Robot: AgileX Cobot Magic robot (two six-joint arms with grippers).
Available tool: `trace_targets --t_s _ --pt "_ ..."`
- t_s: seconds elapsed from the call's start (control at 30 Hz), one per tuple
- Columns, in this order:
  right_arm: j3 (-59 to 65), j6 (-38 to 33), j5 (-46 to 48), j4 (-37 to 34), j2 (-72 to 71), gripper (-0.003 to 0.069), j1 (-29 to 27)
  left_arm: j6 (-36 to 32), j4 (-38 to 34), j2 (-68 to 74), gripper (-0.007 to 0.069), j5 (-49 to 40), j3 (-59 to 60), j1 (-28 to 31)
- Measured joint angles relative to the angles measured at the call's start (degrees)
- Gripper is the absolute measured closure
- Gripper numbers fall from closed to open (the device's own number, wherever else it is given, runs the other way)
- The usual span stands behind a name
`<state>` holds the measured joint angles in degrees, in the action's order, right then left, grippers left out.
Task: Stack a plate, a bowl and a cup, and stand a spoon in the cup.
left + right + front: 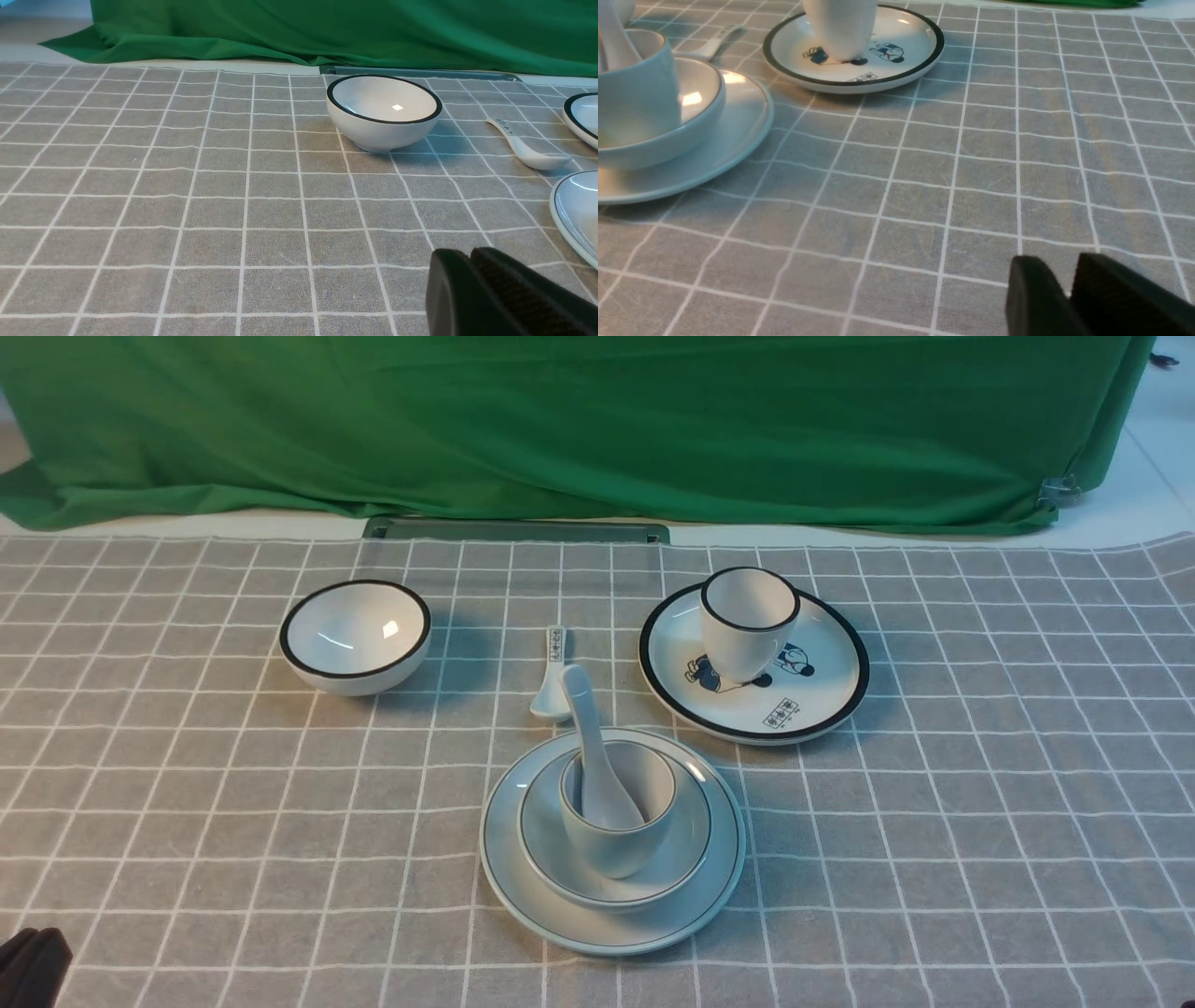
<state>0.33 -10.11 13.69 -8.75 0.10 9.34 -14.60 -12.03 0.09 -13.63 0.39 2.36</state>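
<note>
We judge the stack complete: the plate (611, 919) lies near the middle of the table's near edge, the bowl (672, 873) sits centred in it, the cup (618, 835) stands in the bowl, and the spoon (597, 756) leans in the cup, handle tilted toward the far edge.

Risk 1: the spoon leans on the cup rim only. A knock to the tablecloth (934, 821) or the stack could tip it out or topple the cup.

Risk 2: any sweep of an arm across the centre could strike the projecting handle.

The left gripper (469, 261) shows its jaws pressed together, holding nothing, well above the cloth near the near-left corner; the plate's rim lies well away from it, toward the centre. The right gripper (1069, 280) shows only a narrow gap between its pads and grips nothing, sitting toward the near-right part of the table, well apart from the stack.

The black-rimmed bowl (356, 637), small spoon (553, 677) and cartoon plate (754, 663) with its cup (749, 621) stand clear, nearer the far edge.
</note>
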Motion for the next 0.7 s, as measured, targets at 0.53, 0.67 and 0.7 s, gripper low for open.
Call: trace_targets --t_s 0.53,0.67,0.7 --pt "0.0 0.0 0.0 0.0 0.0 0.0447 0.0 0.0 0.0 0.0 0.0607 0.0 0.0 0.0" --pt "0.0 0.0 0.0 0.0 0.0 0.0443 0.0 0.0 0.0 0.0 0.0607 0.0 0.0 0.0" --pt "0.0 0.0 0.0 0.0 0.0 0.0442 0.0 0.0 0.0 0.0 0.0607 0.0 0.0 0.0"
